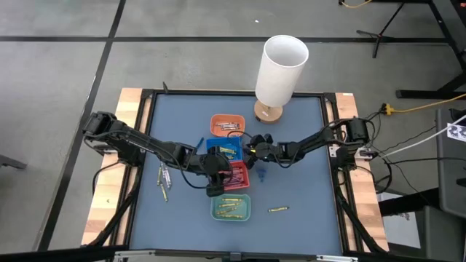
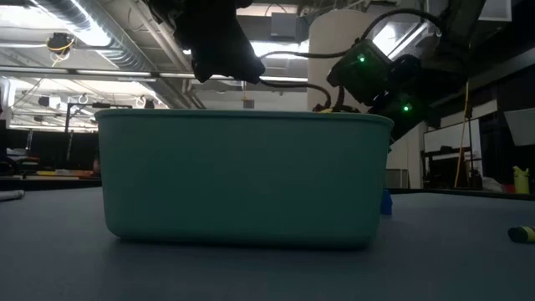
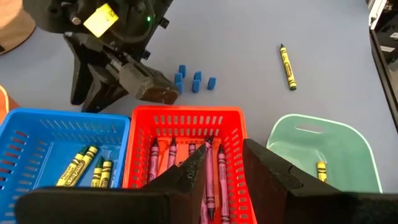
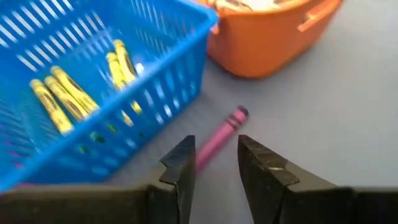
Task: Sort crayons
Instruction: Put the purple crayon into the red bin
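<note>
My left gripper (image 3: 222, 168) is open above the red tray (image 3: 186, 121), which holds several magenta crayons (image 3: 209, 177). My right gripper (image 4: 214, 155) is open and low over the table. Its fingers stand on either side of a magenta crayon (image 4: 222, 135) that lies flat on the table beside the blue tray (image 4: 93, 74). The blue tray holds yellow crayons (image 4: 62, 93). The green tray (image 1: 231, 207) holds yellow crayons too. Loose crayons lie at the table's left (image 1: 164, 182), and one yellow crayon lies at the near right (image 1: 278, 209).
The orange tray (image 1: 227, 125) stands just beyond the blue tray (image 1: 226, 151). A tall white cylinder (image 1: 280, 69) on a wooden base stands at the far edge. Small blue bits (image 1: 261, 175) lie right of the red tray (image 1: 239, 175). The green tray (image 2: 242, 180) fills the low view.
</note>
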